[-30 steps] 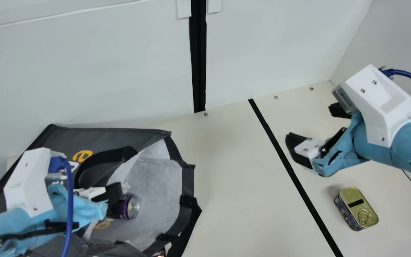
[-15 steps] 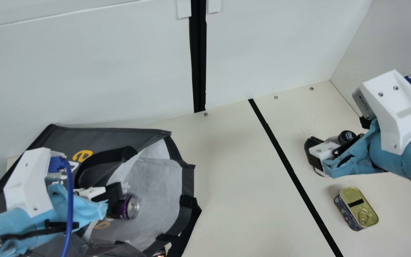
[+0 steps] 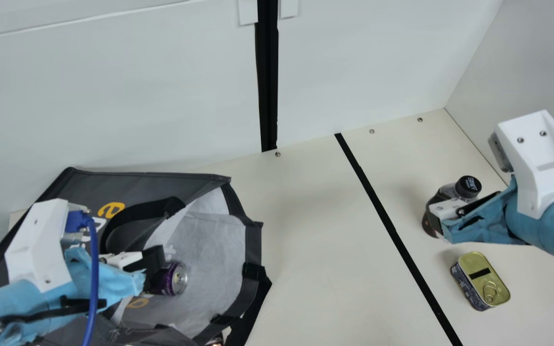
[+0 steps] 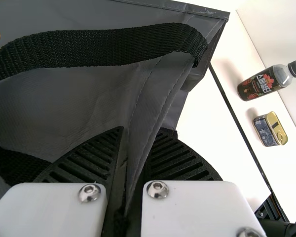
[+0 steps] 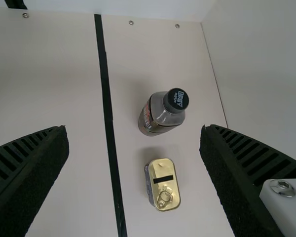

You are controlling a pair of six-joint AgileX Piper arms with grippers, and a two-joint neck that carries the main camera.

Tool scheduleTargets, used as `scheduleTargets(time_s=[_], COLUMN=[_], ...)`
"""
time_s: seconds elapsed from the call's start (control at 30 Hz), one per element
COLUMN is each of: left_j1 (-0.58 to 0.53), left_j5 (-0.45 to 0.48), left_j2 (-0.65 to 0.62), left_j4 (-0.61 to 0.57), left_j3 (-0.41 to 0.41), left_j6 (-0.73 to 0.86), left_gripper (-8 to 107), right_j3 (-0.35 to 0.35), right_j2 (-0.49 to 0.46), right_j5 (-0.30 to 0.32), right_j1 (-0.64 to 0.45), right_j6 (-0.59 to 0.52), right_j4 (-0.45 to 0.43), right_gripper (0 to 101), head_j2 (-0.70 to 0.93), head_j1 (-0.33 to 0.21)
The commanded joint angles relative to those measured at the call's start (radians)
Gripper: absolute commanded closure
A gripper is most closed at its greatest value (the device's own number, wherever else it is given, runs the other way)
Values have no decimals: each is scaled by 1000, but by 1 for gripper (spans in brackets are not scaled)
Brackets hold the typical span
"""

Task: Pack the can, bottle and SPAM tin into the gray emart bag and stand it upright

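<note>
Right tool (image 3: 443, 214) has slid further right, wide apart, so more of the bottle (image 3: 467, 185) shows, near the tin (image 3: 483, 281). Left one's clamped on the bag (image 3: 253, 245)'s edge, can (image 3: 176, 278) inside; open tabletop (image 3: 315, 240) between bag and bottle.

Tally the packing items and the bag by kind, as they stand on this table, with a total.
Can: 1
Bottle: 1
Tin: 1
Bag: 1
Total: 4
Left out: a sliver at the main view's bottom edge, too little to name.
</note>
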Motion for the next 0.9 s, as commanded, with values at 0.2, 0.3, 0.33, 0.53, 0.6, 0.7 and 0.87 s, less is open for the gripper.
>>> scheduleTargets(time_s=[0.2, 0.3, 0.33, 0.53, 0.6, 0.7, 0.87], left_j1=[0, 0, 0, 0, 0, 0, 0], left_j5=[0, 0, 0, 0, 0, 0, 0], left_j2=[0, 0, 0, 0, 0, 0, 0], left_j4=[0, 0, 0, 0, 0, 0, 0], left_j3=[0, 0, 0, 0, 0, 0, 0], left_j6=[0, 0, 0, 0, 0, 0, 0], left_gripper=[107, 107, 107, 107, 107, 107, 107], right_j3=[24, 31, 33, 47, 52, 58, 64], right_j2=[-17, -23, -25, -35, -37, -40, -44], right_j5=[0, 0, 0, 0, 0, 0, 0], right_j1=[-34, -48, -52, -72, -78, -82, -90], right_j6=[29, 37, 40, 57, 63, 73, 82], right_j4=[-18, -14, -12, 2, 11, 18, 28], right_gripper=[6, 6, 6, 6, 6, 6, 6], head_j2=[-2, -2, -2, -2, -2, -2, -2], head_j1=[-23, -23, -23, -23, -23, -23, -23])
